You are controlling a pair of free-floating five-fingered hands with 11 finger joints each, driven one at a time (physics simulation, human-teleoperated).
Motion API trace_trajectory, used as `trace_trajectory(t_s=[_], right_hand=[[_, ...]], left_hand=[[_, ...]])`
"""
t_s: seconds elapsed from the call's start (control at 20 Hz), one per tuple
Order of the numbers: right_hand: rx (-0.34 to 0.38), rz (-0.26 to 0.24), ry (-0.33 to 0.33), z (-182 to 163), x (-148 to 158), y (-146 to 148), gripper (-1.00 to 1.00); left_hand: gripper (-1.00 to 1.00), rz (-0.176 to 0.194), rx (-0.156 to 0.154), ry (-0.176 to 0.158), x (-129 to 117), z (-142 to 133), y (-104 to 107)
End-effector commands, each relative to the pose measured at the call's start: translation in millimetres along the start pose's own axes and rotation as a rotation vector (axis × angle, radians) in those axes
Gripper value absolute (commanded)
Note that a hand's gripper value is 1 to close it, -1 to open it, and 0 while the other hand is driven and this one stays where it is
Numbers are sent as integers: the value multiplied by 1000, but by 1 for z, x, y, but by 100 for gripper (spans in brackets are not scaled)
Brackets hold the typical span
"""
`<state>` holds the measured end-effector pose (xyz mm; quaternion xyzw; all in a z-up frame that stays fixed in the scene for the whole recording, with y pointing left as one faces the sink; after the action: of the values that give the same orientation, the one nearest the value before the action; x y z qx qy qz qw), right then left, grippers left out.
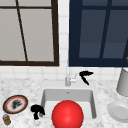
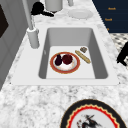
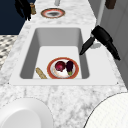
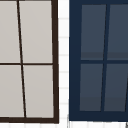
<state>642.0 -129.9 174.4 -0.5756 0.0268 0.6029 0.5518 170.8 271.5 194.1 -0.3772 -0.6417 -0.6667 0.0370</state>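
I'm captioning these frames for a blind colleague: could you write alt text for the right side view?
A red-rimmed plate holding two dark red-purple foods lies in a white sink, a tan stick-like item beside it. The right hand hovers by the faucet, fingers straight; the left hand hangs at the far counter edge.

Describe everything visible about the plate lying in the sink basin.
The plate in the sink is round, with a red-orange rim and a pale centre, lying flat on the sink floor. It carries a dark purple eggplant and a dark red round fruit, side by side. A tan stick-shaped thing lies just beside its rim. Neither hand touches it.
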Motion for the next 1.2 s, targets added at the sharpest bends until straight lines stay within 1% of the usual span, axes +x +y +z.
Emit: trace_trajectory(t_s=[0.0, 0.1, 0.15, 0.25, 0.4, 0.65, 0.9, 0.95, 1.0, 1.05, 1.1, 1.15], right_hand=[[-50, -75, -58, 1, -2, 11, -100], [-64, -117, -19, 9, -7, 20, -100], [-76, -135, -17, 10, -5, 25, -100], [-99, -155, -25, 18, -6, 34, -100], [-116, -153, -38, 32, -12, 48, -100], [-144, -176, -48, 55, -21, 69, -100], [-157, -196, -58, 75, -30, 92, -100], [-161, -197, -58, 78, -32, 97, -100], [-168, -190, -46, 74, -35, 96, -100], [-137, -108, -45, 70, -29, 88, -100], [-122, -107, -49, 75, -30, 95, -100], [-87, -104, -53, 77, -31, 98, -100]], left_hand=[[0, 0, 0, 0, 0, 0, 0], [0, 0, 0, 0, 0, 0, 0], [0, 0, 0, 0, 0, 0, 0], [0, 0, 0, 0, 0, 0, 0], [0, 0, 0, 0, 0, 0, 0], [0, 0, 0, 0, 0, 0, 0], [0, 0, 0, 0, 0, 0, 0], [0, 0, 0, 0, 0, 0, 0], [0, 0, 0, 0, 0, 0, 0], [0, 0, 0, 0, 0, 0, 0], [0, 0, 0, 0, 0, 0, 0], [0, 0, 0, 0, 0, 0, 0]])
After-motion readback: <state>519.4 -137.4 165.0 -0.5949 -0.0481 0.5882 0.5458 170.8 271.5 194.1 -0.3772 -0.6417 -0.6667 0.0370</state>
